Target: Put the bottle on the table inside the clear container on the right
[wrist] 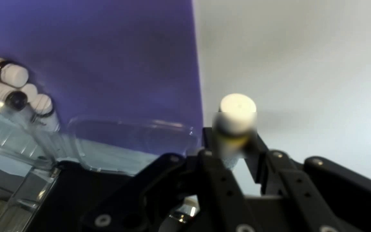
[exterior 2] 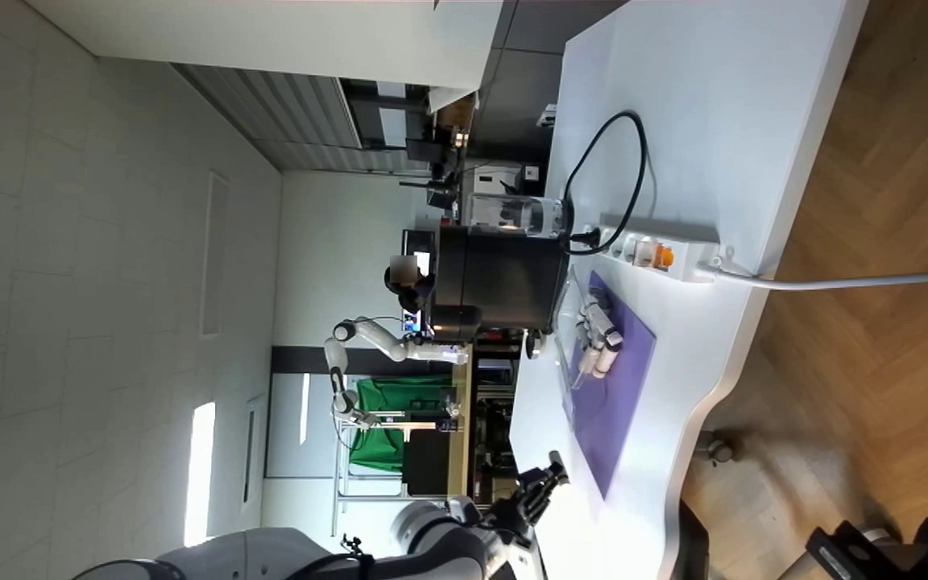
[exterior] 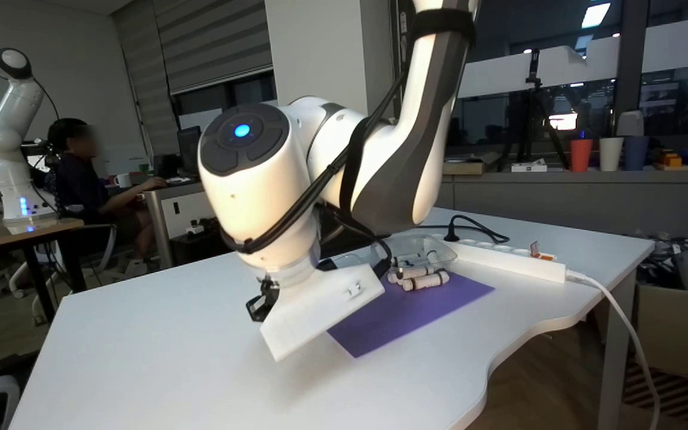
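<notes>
My gripper (wrist: pixel 233 138) is shut on the bottle (wrist: pixel 238 104) in the wrist view; its white cap points out past the fingertips. The gripper shows from the side in an exterior view (exterior 2: pixel 553 471), where the bottle is too small to make out. The bottle is over the white table (wrist: pixel 288 74), just right of the mat's edge in the wrist view. The clear container (exterior: pixel 415 243) stands on the right, with several similar bottles (exterior: pixel 426 280) in or against it; I cannot tell which. It also shows in the wrist view (wrist: pixel 14 141) at the lower left.
A purple mat (exterior: pixel 409 316) lies by the container. A low empty clear tray (wrist: pixel 134 129) sits between the container and my gripper. The black machine (exterior 2: pixel 512 278) stands behind. A white power strip (exterior: pixel 511 263) with a black cable (exterior 2: pixel 637 185) lies beyond the container.
</notes>
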Tool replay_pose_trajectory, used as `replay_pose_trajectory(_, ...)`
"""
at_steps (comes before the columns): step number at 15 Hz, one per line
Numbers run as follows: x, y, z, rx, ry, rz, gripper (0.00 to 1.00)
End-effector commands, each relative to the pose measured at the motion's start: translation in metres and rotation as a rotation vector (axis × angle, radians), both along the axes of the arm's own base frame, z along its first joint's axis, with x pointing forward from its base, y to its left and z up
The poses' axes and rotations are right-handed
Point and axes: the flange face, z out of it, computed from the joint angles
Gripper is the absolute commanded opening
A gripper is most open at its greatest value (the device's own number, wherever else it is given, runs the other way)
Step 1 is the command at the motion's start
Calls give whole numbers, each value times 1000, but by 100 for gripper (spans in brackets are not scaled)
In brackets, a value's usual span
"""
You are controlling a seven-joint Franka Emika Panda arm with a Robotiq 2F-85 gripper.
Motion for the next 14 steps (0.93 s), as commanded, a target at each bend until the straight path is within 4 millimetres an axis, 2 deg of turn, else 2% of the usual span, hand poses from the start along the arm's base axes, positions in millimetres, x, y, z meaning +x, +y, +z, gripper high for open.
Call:
replay_pose_trajectory(1, 7, -40, 57, 48, -102, -104, 7)
replay_pose_trajectory(4, 12, -86, 88, 56, -146, -175, 7)
replay_pose_trajectory(6, 16, -121, 98, 65, -146, -233, 7)
replay_pose_trajectory(9, 27, -178, 97, 59, -137, -328, 7)
replay_pose_trajectory(11, 33, -208, 92, 72, -103, -374, 7)
replay_pose_trajectory(12, 31, -191, 92, 38, -111, -332, 27)
replay_pose_trajectory(14, 30, -211, 88, 52, -96, -364, 27)
